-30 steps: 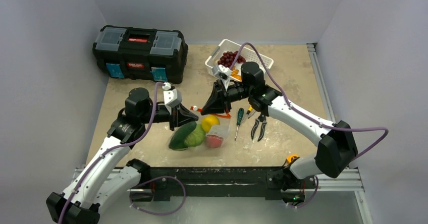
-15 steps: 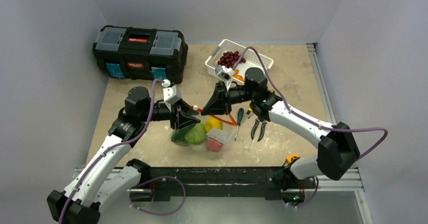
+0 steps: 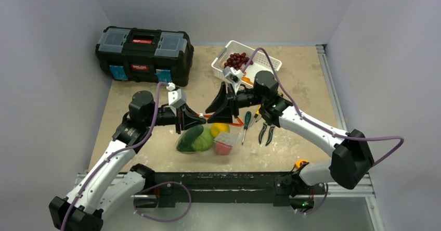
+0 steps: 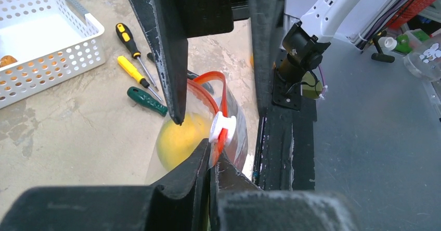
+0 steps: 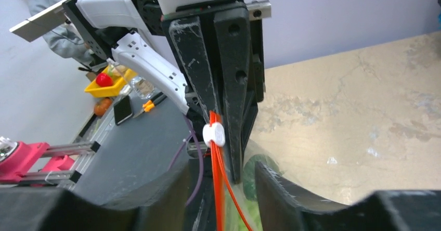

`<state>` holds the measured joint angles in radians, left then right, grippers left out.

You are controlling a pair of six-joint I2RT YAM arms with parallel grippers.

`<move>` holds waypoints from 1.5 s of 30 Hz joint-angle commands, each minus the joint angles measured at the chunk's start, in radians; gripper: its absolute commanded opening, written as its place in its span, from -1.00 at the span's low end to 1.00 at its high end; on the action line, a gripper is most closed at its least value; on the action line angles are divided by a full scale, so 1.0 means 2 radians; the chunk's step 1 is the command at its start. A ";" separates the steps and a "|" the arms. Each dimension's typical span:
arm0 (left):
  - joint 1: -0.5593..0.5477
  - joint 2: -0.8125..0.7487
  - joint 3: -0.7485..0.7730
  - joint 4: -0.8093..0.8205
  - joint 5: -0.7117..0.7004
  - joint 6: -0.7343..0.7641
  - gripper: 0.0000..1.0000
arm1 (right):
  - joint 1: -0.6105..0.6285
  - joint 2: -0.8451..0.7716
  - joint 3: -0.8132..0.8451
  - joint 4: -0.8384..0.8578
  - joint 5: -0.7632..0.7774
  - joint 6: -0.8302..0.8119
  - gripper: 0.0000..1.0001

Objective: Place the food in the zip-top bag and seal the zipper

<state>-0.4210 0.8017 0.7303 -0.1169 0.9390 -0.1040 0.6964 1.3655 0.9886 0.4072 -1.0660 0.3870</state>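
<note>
The zip-top bag [image 3: 210, 140] hangs from my left gripper over the table in front of both arms. Inside it are a dark green cucumber [image 3: 187, 137], a cabbage [image 3: 204, 140], a yellow citrus [image 3: 219, 128] and a pink peach [image 3: 222, 148]. My left gripper [image 4: 212, 155] is shut on the orange-red zipper [image 4: 223, 93], just below the white slider [image 4: 222, 127]. My right gripper [image 5: 223, 168] faces it and is open, with the zipper [image 5: 218, 189] running between its fingers and the slider [image 5: 213, 135] just beyond them. The strip hangs lifted between the two grippers.
A black toolbox [image 3: 144, 48] stands at the back left. A white slotted basket [image 3: 268, 60] holding grapes [image 3: 236, 60] sits at the back centre. Screwdrivers [image 3: 245, 124] and pliers [image 3: 266, 132] lie right of the bag, under the right arm.
The right gripper was shut a second ago and now stands open around the zipper. The left gripper loosened briefly and is shut again on the strip. The bag shifted slightly.
</note>
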 commanded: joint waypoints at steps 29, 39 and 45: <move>0.011 -0.043 -0.028 0.067 -0.067 -0.043 -1.00 | -0.020 -0.005 -0.041 0.107 -0.019 0.039 -1.00; 0.013 0.000 0.024 0.017 0.033 -0.030 -0.57 | -0.021 0.013 -0.018 0.121 -0.026 0.049 -1.00; 0.013 -0.022 0.011 0.068 0.052 -0.064 0.38 | -0.020 0.026 0.001 0.138 -0.056 0.058 -1.00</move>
<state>-0.4015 0.8131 0.7399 -0.0662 0.9840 -0.2020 0.6586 1.4193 0.9340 0.6186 -1.1194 0.4828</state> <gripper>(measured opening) 0.631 0.050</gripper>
